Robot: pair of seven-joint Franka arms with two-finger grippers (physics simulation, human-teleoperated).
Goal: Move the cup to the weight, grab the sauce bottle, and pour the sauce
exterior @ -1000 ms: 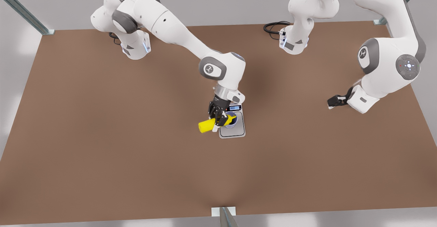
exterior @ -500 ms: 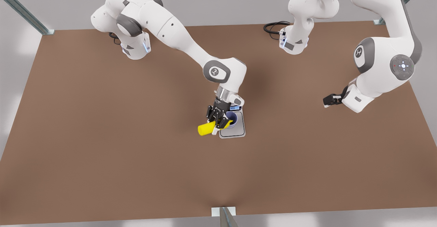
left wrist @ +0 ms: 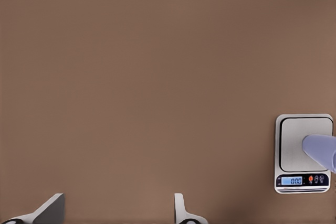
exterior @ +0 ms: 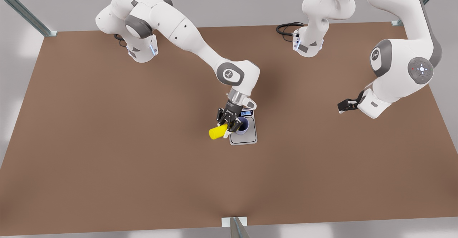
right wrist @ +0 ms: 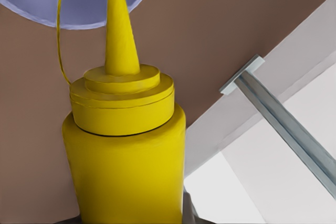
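The yellow sauce bottle (exterior: 216, 132) lies tilted in my right gripper (exterior: 229, 123), which is shut on it, its base toward the front view's left and its nozzle end toward the cup (exterior: 244, 125). The lavender cup stands on the weight (exterior: 250, 138), a silver scale with a lit display. In the right wrist view the sauce bottle (right wrist: 123, 156) points its nozzle at the cup (right wrist: 31, 3), and its small cap hangs by a thin tether. My left gripper (exterior: 343, 105) waits open far to the front view's right; its fingers (left wrist: 50, 211) frame bare table, with the weight (left wrist: 294, 145) and cup (left wrist: 321, 149) off to one side.
The brown table (exterior: 107, 141) spreads wide on all sides of the scale. Both arm bases stand at the far edge, with a black cable (exterior: 286, 28) by one. Metal frame posts (exterior: 238, 229) mark the near edge and the far corners.
My right gripper has turned a little over the scale, and the bottle's nozzle has slipped behind the fingers. My left gripper has drifted slightly toward the front view's left.
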